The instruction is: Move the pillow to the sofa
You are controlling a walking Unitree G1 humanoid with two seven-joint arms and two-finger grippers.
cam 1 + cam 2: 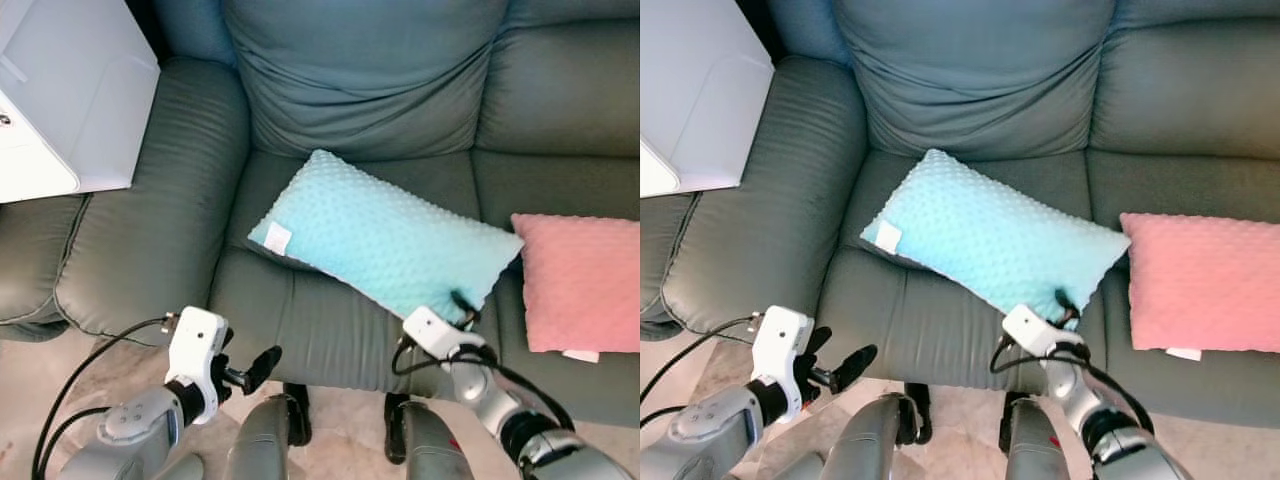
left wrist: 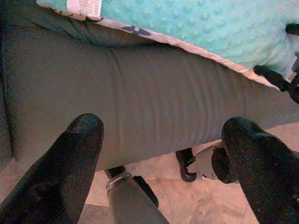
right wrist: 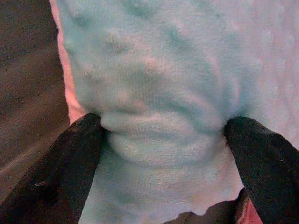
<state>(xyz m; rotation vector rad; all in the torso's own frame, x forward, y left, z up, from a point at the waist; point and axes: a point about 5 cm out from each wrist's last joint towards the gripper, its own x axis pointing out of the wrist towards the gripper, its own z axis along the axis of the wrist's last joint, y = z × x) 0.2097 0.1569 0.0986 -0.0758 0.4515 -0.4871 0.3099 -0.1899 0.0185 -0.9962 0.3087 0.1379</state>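
Right gripper point(image 1: 462, 303) pinched the near edge of the turquoise pillow point(image 1: 385, 235), which lay diagonally on the grey sofa point(image 1: 160, 230) seat, stretching toward 11 o'clock from the fingers. Left gripper point(image 1: 262, 362) hung spread open, empty, before the seat front.

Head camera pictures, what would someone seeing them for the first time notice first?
The turquoise pillow stands out, lying slantwise across the seat of the grey sofa. The right pincer pinches the pillow's near edge, bunching the fabric between its fingers. A pink pillow lies on the next seat to the right, and the left pincer hangs open before the sofa's front edge.
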